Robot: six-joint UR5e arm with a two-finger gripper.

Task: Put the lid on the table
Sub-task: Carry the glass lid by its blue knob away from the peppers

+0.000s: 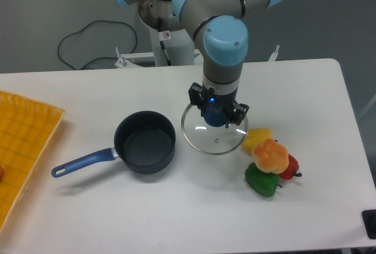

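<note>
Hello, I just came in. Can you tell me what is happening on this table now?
A robot arm is handling a glass lid. Its gripper is down over the blue knob in the middle of the lid, and the lid is held up above the white table, to the right of the uncovered saucepan. The fingers are closed on the knob. Toy peppers lie just right of the lid, and a yellow tray is at the left edge.

There is only one view, so nothing is shared. The camera sits high on the side of the desk opposite the arm's base, looking down and across at it. It stands far enough back to take in nearly the whole desk, its left end cut off.
</note>
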